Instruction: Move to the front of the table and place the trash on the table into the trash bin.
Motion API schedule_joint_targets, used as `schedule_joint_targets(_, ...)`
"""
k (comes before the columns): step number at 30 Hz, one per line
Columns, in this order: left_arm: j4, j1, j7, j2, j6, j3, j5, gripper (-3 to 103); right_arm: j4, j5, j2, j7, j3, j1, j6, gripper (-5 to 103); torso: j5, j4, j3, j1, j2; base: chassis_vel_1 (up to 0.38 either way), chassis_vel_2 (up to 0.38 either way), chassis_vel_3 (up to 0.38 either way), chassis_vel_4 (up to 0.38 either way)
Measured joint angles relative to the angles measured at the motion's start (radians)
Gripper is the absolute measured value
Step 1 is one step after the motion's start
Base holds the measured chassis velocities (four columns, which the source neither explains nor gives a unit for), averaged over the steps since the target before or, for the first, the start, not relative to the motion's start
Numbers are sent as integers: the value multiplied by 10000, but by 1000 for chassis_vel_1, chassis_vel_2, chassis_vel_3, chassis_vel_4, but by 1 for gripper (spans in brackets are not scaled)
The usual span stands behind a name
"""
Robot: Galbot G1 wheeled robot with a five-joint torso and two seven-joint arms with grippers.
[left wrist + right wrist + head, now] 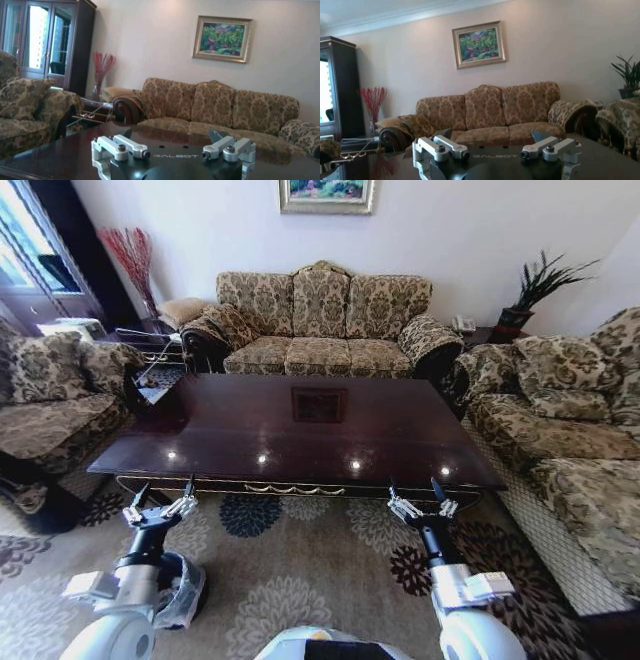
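Head view shows both wide-open grippers, left gripper (160, 498) and right gripper (420, 495), near the table (300, 430) front edge, risking a bump.

Cam setup: head cam high, two wrist cams low.
Head cam looks fwd/down over the table (300, 425) to the far sofa (320, 320). L & R wrist cams sit near tabletop level, facing fwd; both share sofa, framed painting (222, 38).
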Motion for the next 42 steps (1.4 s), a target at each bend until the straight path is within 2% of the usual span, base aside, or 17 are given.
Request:
schedule_joint_targets(5, 104, 35, 24, 208, -75, 122, 35, 100, 6, -259, 34, 59, -15, -54, 100, 100, 1, 0, 1, 1, 0, -46, -38, 32, 27)
schedule_joint_targets(8, 191, 76, 67, 390, -192, 253, 157, 100, 120, -651, 122, 320, -27, -161, -67, 100, 0, 2, 1, 1, 0, 0, 0, 0, 0)
schedule_joint_targets(10, 280, 95, 87, 644, -289, 430, 278, 100, 363, -1182, 433, 801, 26, -411, -413, 100, -2, 0, 1, 1, 0, 0, 0, 0, 0)
schedule_joint_targets(14, 375, 46, 92, 905, -333, 577, 310, 100, 529, -1471, 714, 1134, 371, -666, -534, 100, -2, -3, 0, 0, 1, 0, 0, 0, 0)
schedule_joint_targets(22, 365, -72, 12, 921, -336, 671, 306, 100, 634, -1229, 476, 729, 697, -676, -527, 100, -1, 0, 1, 1, 1, 0, 0, 0, 0)
schedule_joint_targets(42, 342, -74, -8, 899, -326, 669, 306, 100, 635, -1190, 460, 690, 690, -658, -527, 100, 0, 0, 1, 1, 2, 0, 0, 0, 0)
